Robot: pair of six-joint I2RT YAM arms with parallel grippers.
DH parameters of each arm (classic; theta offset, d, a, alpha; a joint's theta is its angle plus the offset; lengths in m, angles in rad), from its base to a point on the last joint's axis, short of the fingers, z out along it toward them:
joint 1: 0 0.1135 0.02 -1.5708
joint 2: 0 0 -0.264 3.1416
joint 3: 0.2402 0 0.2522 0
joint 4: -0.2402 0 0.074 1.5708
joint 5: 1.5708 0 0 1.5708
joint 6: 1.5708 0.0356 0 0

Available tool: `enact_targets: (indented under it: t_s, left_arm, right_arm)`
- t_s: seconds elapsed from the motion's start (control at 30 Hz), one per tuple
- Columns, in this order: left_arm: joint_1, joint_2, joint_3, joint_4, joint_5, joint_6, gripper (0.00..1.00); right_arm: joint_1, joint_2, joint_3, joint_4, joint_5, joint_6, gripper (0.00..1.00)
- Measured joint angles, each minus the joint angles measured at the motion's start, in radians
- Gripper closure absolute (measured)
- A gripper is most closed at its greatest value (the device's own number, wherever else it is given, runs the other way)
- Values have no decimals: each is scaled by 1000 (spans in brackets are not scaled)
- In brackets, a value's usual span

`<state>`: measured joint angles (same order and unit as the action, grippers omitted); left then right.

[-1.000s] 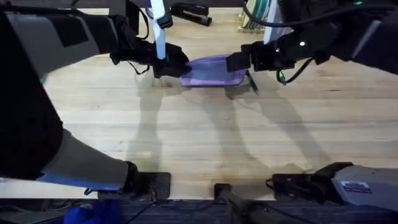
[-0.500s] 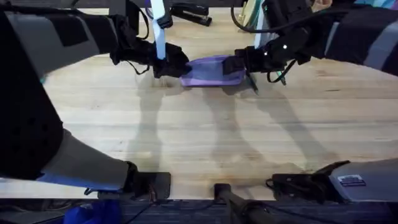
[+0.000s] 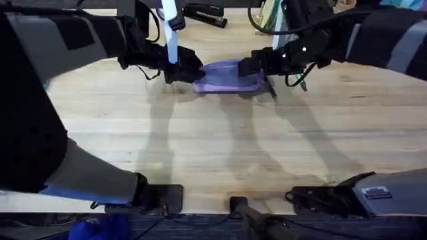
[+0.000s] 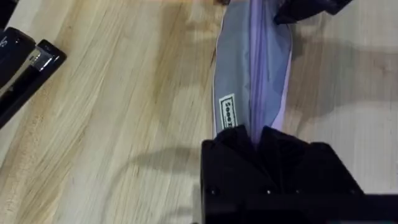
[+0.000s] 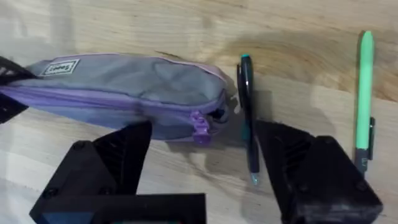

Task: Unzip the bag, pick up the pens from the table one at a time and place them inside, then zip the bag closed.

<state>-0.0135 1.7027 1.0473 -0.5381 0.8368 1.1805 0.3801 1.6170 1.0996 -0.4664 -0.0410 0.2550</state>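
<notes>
So there's one bag [image 3: 228, 77], lavender, lying on its side on the table [image 3: 220, 153] toward the far middle, with an arm at each end. Two pens: a dark one with a teal tip [image 5: 247, 118] right beside the bag's zipper-pull end, and a bright green one [image 5: 364, 93] a bit further out, well apart from the bag. Both lie flat on the wood, roughly parallel to each other and crosswise to the bag. In the overhead view the dark pen [image 3: 270, 89] just pokes out past the bag's right end.

Left gripper [image 4: 256, 134] is clamped narrow on the bag's left end; in the left wrist view the purple fabric and zipper line [image 4: 255, 56] run straight out from between its fingers, and a small white label [image 4: 226, 112] sits near the pinched end. From above, that gripper [image 3: 179, 70] is touching the bag's left tip.

Right gripper [image 5: 205, 158] is spread wide, holding nothing. It hangs over the bag's right end, one finger [image 5: 118, 162] in front of the bag's body and the other [image 5: 305, 168] between the two pens. The little purple zipper pull [image 5: 200, 121] is in the gap between the fingers, near the closed end of the zipper. From above, the right gripper [image 3: 257, 67] sits right at the bag's right end.

Also one black stapler-looking thing [image 3: 203, 13] at the far edge, well away from the bag.
</notes>
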Motion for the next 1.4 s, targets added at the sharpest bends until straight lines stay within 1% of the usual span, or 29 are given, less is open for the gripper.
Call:
enact_targets:
  t_s: [0.3, 0.37, 0.57, 0.67, 0.73, 0.83, 0.97, 1.07, 1.1, 1.4]
  left_arm:
    - [0, 0, 0, 0, 0, 0, 959]
    - [0, 0, 0, 0, 0, 0, 959]
    - [0, 0, 0, 0, 0, 0, 960]
    - [0, 0, 0, 0, 0, 0, 960]
    - [0, 0, 0, 0, 0, 0, 960]
    - [0, 0, 0, 0, 0, 0, 960]
    - [0, 0, 0, 0, 0, 0, 960]
    - [0, 0, 0, 1, 0, 0, 960]
    - [-1, 0, 0, 1, 0, 0, 960]
    - [-1, 0, 0, 3, 0, 0, 959]
  right_arm:
    - [0, 0, 0, 3, 0, 0, 82]
    - [0, 0, 0, 3, 0, 0, 129]
    - [0, 0, 0, 4, 0, 3, 353]
    - [0, 1, 0, 5, 0, 3, 416]
    - [0, 9, 2, 6, 0, 3, 482]
    - [0, 23, 3, 7, -1, 3, 635]
    - [0, 25, 4, 6, 0, 3, 756]
    - [0, 25, 5, 3, 0, 3, 925]
    - [0, 25, 5, 2, 0, 2, 954]
    - [0, 24, 6, 1, 0, 3, 970]
